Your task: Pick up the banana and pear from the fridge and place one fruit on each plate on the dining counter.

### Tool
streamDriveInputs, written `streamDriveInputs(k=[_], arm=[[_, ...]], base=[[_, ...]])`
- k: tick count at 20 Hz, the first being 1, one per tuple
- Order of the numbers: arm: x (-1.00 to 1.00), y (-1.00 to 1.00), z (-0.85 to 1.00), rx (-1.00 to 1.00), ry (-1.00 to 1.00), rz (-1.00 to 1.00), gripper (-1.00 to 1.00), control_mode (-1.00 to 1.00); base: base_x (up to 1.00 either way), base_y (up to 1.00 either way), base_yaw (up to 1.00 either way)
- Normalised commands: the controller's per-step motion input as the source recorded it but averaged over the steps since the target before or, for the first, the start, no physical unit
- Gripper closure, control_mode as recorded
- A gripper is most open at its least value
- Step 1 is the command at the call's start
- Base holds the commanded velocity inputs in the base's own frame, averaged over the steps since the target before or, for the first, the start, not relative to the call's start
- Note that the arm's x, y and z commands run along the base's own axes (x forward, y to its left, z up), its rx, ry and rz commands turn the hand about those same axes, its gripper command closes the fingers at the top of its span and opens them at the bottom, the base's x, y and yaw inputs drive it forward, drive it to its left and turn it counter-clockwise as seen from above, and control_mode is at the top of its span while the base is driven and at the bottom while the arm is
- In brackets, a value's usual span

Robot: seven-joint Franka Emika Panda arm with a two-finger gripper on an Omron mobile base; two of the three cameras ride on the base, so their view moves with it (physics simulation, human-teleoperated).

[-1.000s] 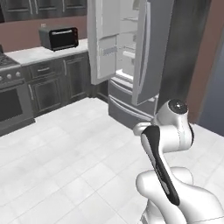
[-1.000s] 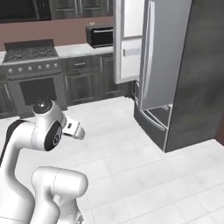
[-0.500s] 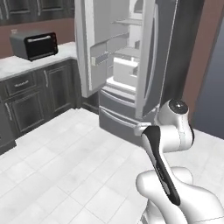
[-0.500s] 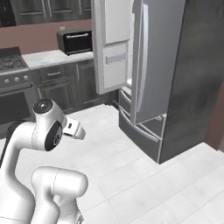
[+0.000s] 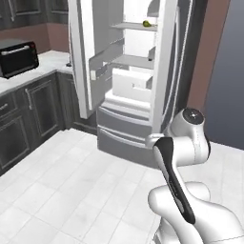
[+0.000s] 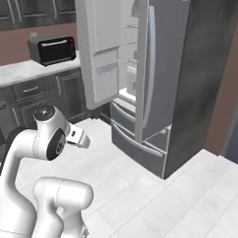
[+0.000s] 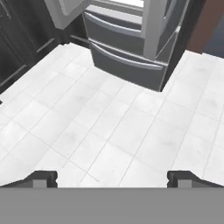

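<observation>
Pear (image 5: 147, 23): small yellow-green fruit on an upper shelf inside the fridge (image 5: 136, 76), seen through the gap between the swung-out left door and the right door in the left base view. The right base view looks at the fridge (image 6: 153, 79) from the other side, showing its dark side panel, the right door's long handle and the left door's inner bins, with the shelf contents hidden. Both base views include a toaster oven (image 5: 18, 58) on the countertop (image 6: 32, 69) over dark cabinets. In the hand view the fingers (image 7: 43, 178) stand spread wide, nothing between them, above white floor tiles (image 7: 113, 131), with the fridge's bottom drawers (image 7: 124, 54) beyond.
</observation>
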Motion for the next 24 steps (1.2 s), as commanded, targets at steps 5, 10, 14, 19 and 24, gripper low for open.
streamDriveInputs(k=[5, 10, 14, 19, 24], arm=[[0.00, 0.00, 0.00, 0.00, 0.00, 0.00, -1.00, 1.00], [0.00, 0.00, 0.00, 0.00, 0.00, 0.00, -1.00, 1.00], [0.00, 0.00, 0.00, 0.00, 0.00, 0.00, -1.00, 1.00], [0.00, 0.00, 0.00, 0.00, 0.00, 0.00, -1.00, 1.00], [0.00, 0.00, 0.00, 0.00, 0.00, 0.00, -1.00, 1.00]], base=[[0.27, 0.43, -0.41], [0.28, 0.70, -0.36], [0.29, 0.80, -0.36], [0.36, 0.77, -0.34], [0.43, 0.63, -0.31]])
